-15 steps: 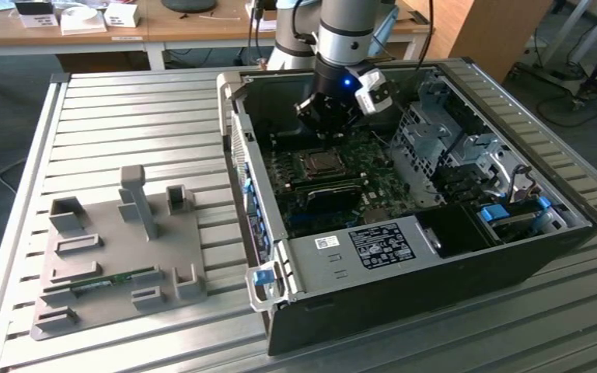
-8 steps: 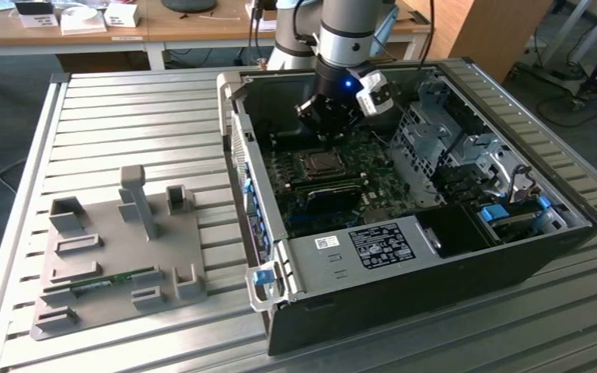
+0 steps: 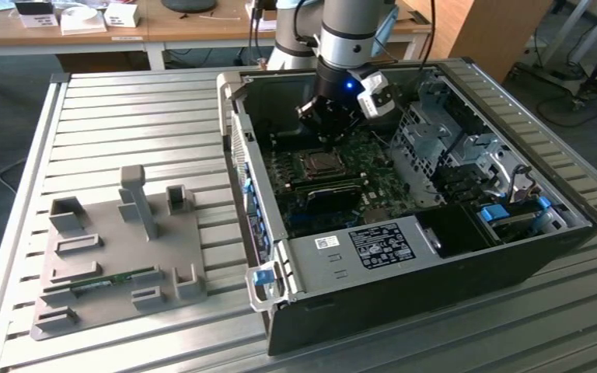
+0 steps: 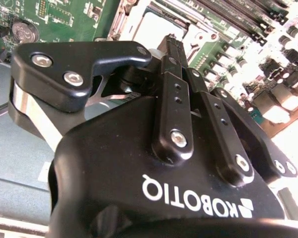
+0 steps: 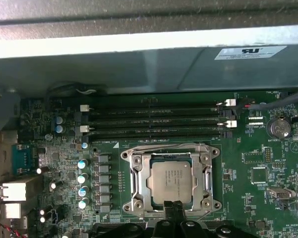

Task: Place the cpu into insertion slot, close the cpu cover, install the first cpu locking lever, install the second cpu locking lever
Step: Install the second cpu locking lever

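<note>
1. Grey moulded fixture tray [image 3: 122, 249]: ridged plastic on the slatted metal surface [image 3: 112, 109], well apart from your hand.
2. Hand [image 3: 328, 138]: inside the open case [image 3: 423, 264], fingers drawn narrow, nothing visibly held; tips just above the socket edge.
3. Cpu [image 5: 172, 181]: flat, pale metallic square seated in the insertion slot [image 5: 134, 206], directly below your fingertips [image 5: 173, 208]. Judge it light, rigid, fragile.
4. Cpu cover [image 5: 205, 174]: thin silvery frame, apparently lying closed around the chip.

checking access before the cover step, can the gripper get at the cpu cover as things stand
Probably yes: the gripper hangs right at the cpu cover framing the seated cpu, inside the open computer case, nothing between them.
</note>
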